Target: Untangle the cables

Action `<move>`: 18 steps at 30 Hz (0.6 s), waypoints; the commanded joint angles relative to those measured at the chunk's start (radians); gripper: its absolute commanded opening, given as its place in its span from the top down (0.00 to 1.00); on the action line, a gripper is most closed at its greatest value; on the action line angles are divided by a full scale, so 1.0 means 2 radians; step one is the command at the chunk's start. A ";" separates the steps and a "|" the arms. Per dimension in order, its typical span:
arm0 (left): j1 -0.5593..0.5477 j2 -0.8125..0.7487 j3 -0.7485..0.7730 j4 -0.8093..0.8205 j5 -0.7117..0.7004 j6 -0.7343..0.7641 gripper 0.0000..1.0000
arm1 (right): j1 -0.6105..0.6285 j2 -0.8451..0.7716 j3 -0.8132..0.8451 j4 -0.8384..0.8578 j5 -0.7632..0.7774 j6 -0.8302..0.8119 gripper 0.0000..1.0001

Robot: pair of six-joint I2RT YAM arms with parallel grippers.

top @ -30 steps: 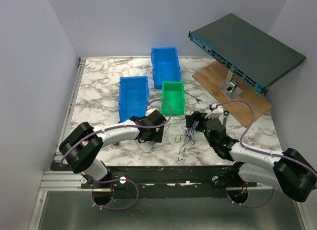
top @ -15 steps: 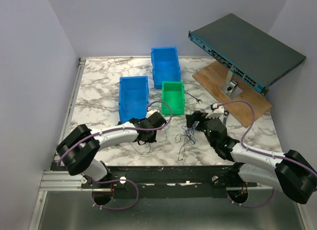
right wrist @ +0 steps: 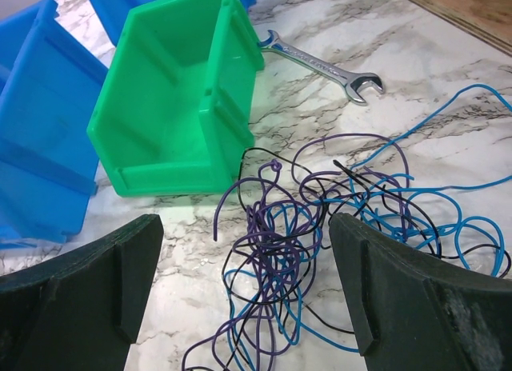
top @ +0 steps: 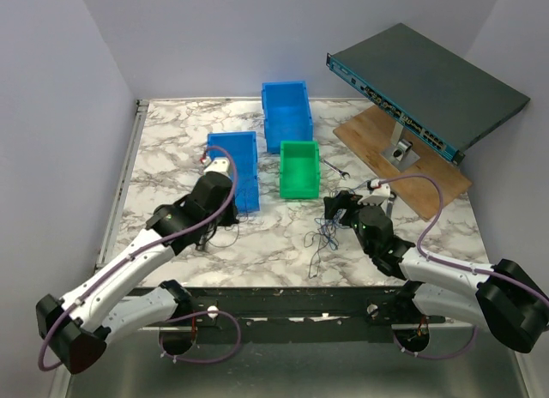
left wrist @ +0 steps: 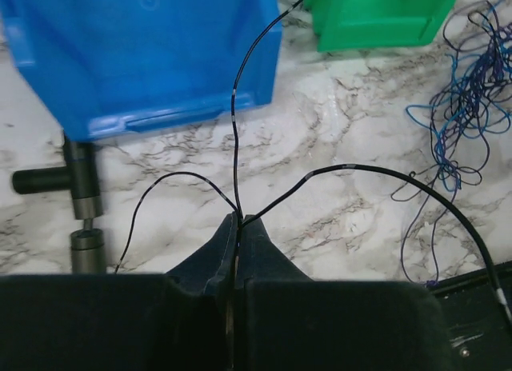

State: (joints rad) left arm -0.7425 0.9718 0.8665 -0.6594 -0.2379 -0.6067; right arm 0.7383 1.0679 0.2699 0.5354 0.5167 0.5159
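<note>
The cables [top: 324, 237] lie as a tangle of thin blue, purple and black wires on the marble table, in front of the green bin. My right gripper [right wrist: 246, 259] hangs open just over the tangle [right wrist: 296, 227], one finger on each side, touching nothing. My left gripper [left wrist: 239, 221] is shut on a thin black cable [left wrist: 234, 115], which fans out from the fingertips in three strands; one runs right toward the tangle [left wrist: 464, 107]. In the top view the left gripper [top: 208, 237] sits in front of the near blue bin, well left of the tangle.
A green bin [top: 298, 168], a near blue bin [top: 244, 162] and a far blue bin [top: 286, 111] stand mid-table. A silver wrench [right wrist: 320, 65] lies behind the tangle. A network switch [top: 429, 81] rests tilted over a wooden board [top: 403, 158] at right. A black T-shaped tool lies left of my left fingers.
My left gripper has shut on the black cable and drawn back to the left, away from the tangle, with its arm now raised. The right arm has stayed in place.
</note>
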 commanded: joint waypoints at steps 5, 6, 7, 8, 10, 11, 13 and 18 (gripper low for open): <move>0.098 -0.049 0.088 -0.109 0.003 0.065 1.00 | 0.000 -0.001 -0.006 -0.001 0.034 0.010 0.06; 0.108 -0.052 0.095 -0.117 -0.016 0.065 1.00 | -0.001 -0.002 -0.006 -0.001 0.035 0.010 0.06; 0.118 -0.058 0.099 -0.120 -0.031 0.065 1.00 | 0.000 -0.001 -0.006 0.000 0.035 0.011 0.06; 0.129 -0.066 0.099 -0.117 -0.038 0.068 1.00 | 0.000 -0.002 -0.006 0.001 0.036 0.012 0.06; 0.159 -0.072 0.098 -0.107 -0.030 0.076 1.00 | -0.001 0.001 -0.005 0.004 0.032 0.011 0.06; 0.172 -0.071 0.099 -0.104 -0.025 0.079 1.00 | 0.000 0.003 -0.005 0.006 0.031 0.011 0.06; 0.188 -0.061 0.102 -0.101 -0.018 0.087 1.00 | 0.000 0.009 -0.003 0.006 0.033 0.011 0.06; 0.199 -0.003 0.111 -0.086 -0.008 0.104 1.00 | 0.000 0.012 -0.001 0.004 0.034 0.012 0.06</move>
State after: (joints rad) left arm -0.3592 0.8738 1.0645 -0.8402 -0.2619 -0.4522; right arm 0.7383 1.0851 0.2699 0.5304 0.5533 0.5270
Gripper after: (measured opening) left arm 0.016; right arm 0.942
